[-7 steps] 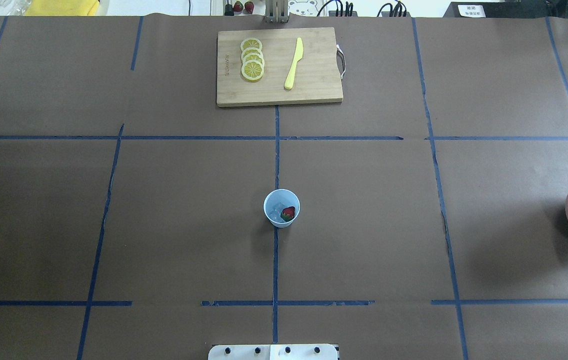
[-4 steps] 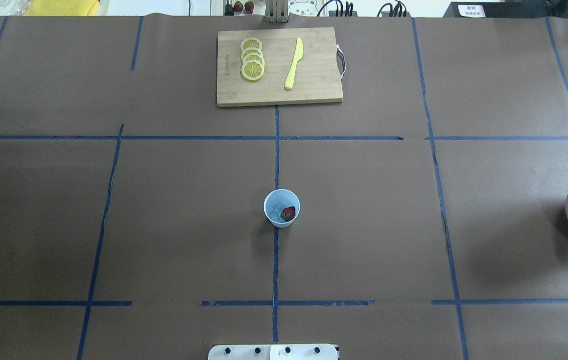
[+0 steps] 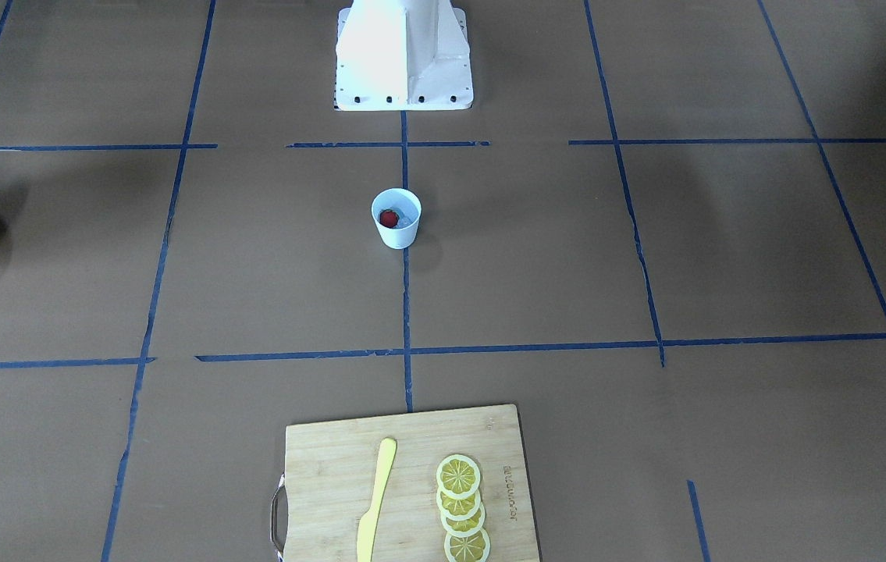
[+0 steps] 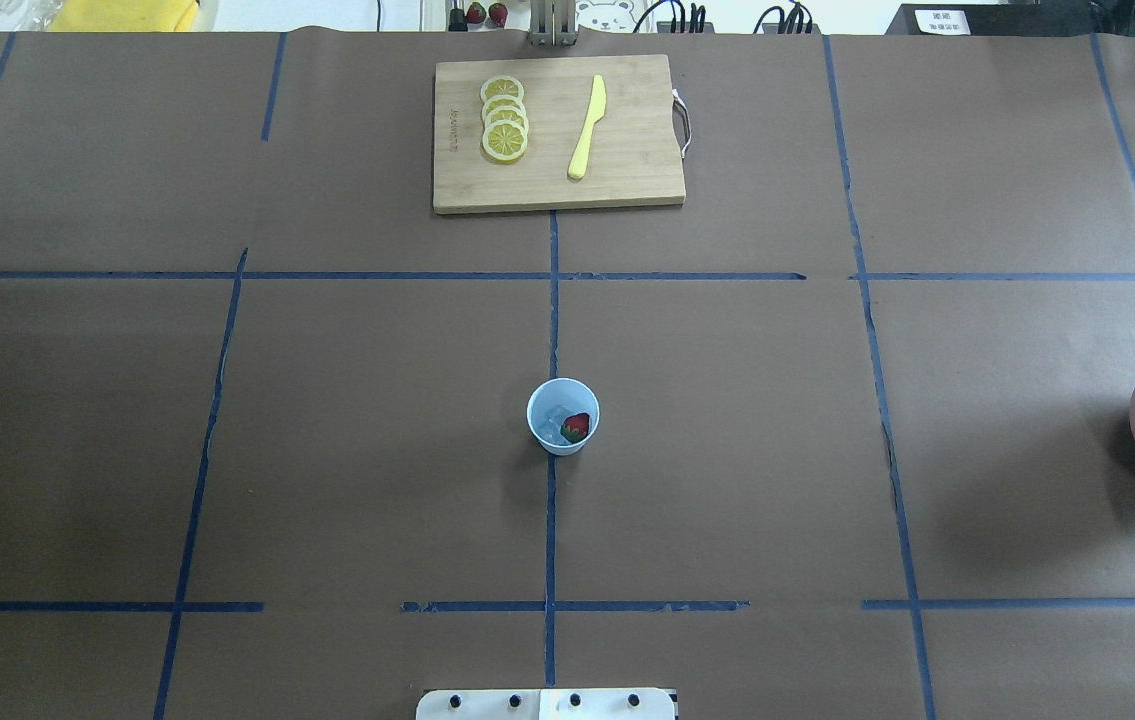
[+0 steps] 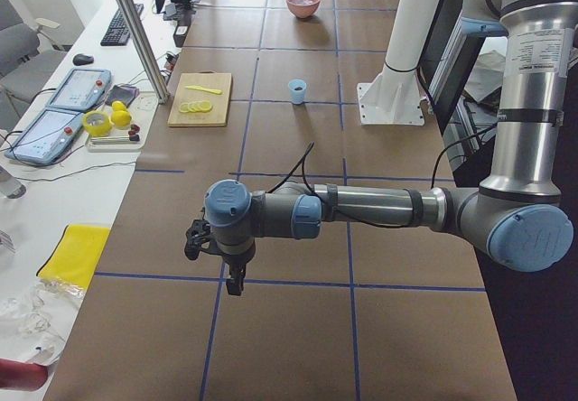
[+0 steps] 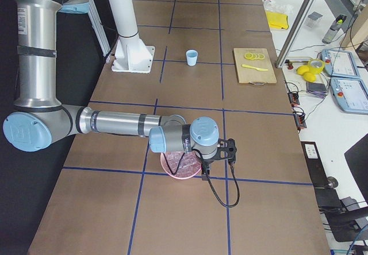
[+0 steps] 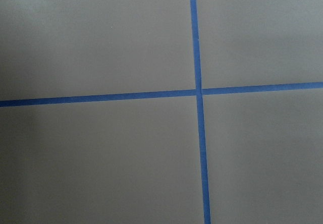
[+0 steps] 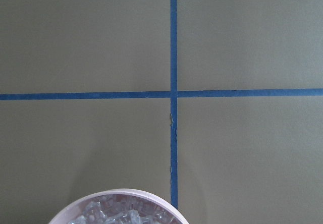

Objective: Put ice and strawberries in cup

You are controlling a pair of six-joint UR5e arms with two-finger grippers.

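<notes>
Left arm (image 5: 370, 207) and right arm (image 6: 115, 123): silver tubes, pale-blue joint caps, black cables; white bolted pedestal (image 3: 403, 55).

Beneath the left gripper (image 5: 236, 285) I see a table covered in brown paper (image 4: 327, 450), marked into squares by blue tape lines (image 4: 551, 300) and evenly lit, with only soft shadows. Out past that gripper, off the table's long edge, runs a white bench (image 5: 90, 184) carrying two teach pendants (image 5: 79, 88), a keyboard (image 5: 118, 26) and a yellow cloth (image 5: 72, 255). An aluminium post (image 5: 135, 35) rises at the table's edge well beyond the gripper, and a grey office chair (image 5: 13, 49) stands behind the bench.
</notes>
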